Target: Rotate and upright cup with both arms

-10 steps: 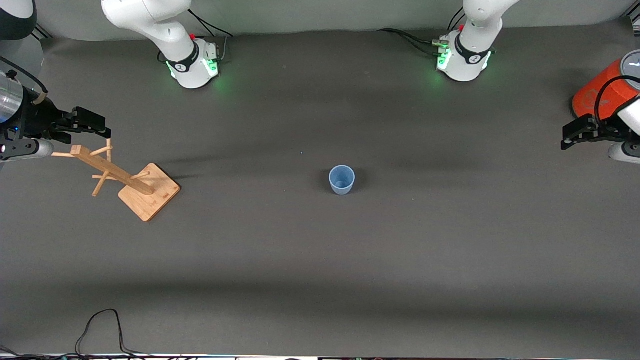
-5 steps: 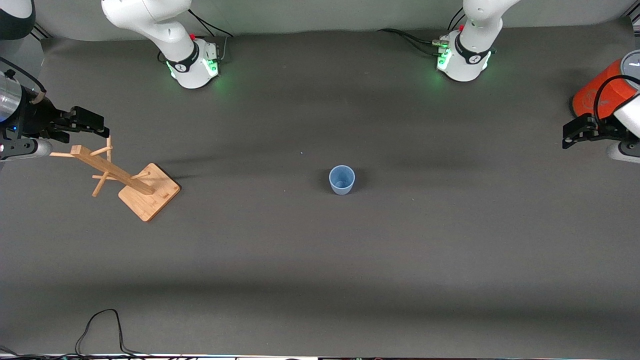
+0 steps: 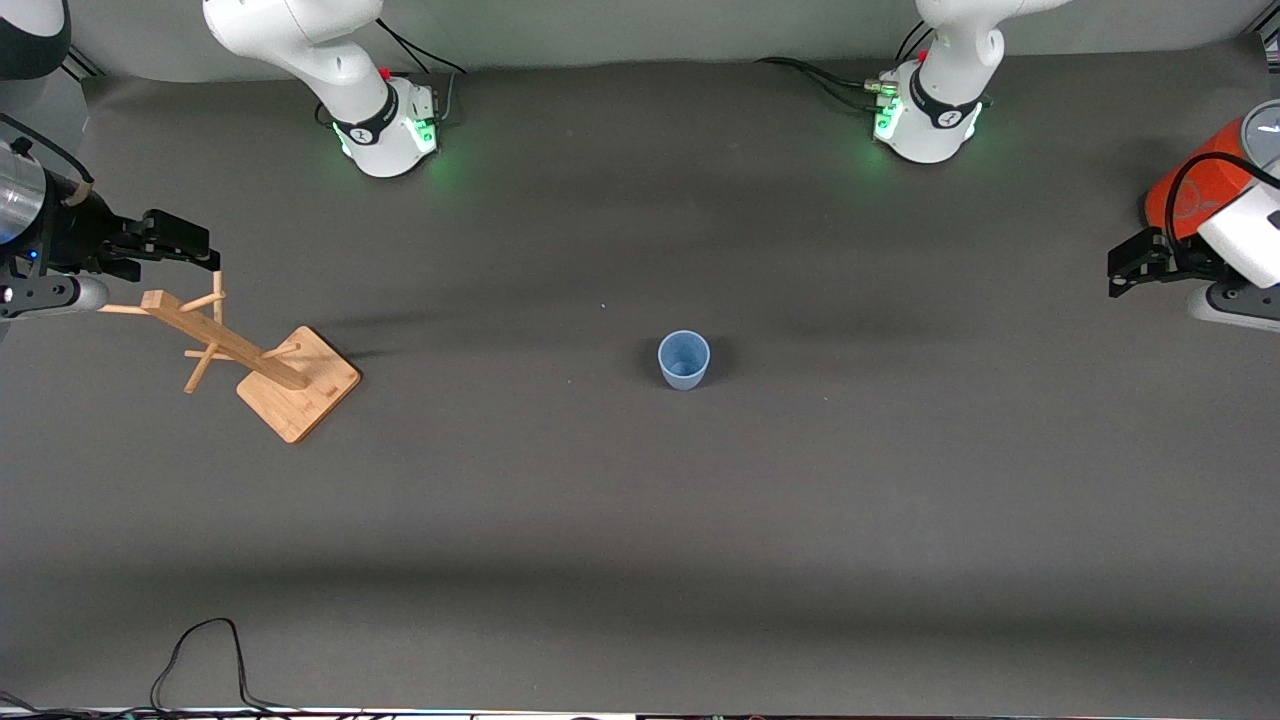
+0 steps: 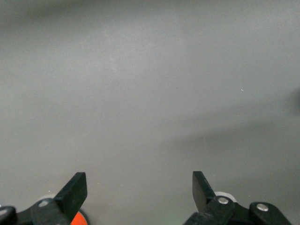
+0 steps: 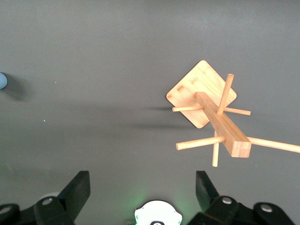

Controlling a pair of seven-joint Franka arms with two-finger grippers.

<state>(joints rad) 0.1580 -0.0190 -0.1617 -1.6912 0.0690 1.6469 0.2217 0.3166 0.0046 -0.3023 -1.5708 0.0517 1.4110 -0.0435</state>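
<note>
A dark grey table (image 3: 640,500) is seen from a high camera facing two white robot arms, whose green-lit bases stand along the top edge of the front view.

A small light blue plastic cup (image 3: 684,360) stands upright near the middle of the table, its open mouth facing up. Nothing touches it, and both grippers are well apart from it. In the right wrist view only a sliver of the cup (image 5: 2,80) shows at the picture's edge.

The right gripper (image 3: 205,256) hangs in the air at the right arm's end of the table, above the top of a wooden mug tree (image 3: 225,342). Its two black fingers (image 5: 77,187) are spread wide and hold nothing. The mug tree has a square wooden base, a post and several thin pegs; the right wrist view looks down on the mug tree (image 5: 220,119) from above.

The left gripper (image 3: 1120,280) hangs in the air at the left arm's end of the table, just beside a large orange cylinder with a grey top (image 3: 1195,180). Its fingers (image 4: 75,190) are also spread wide and empty, with bare table under them.

A black cable (image 3: 205,655) loops on the table at the edge nearest the front camera, toward the right arm's end.
</note>
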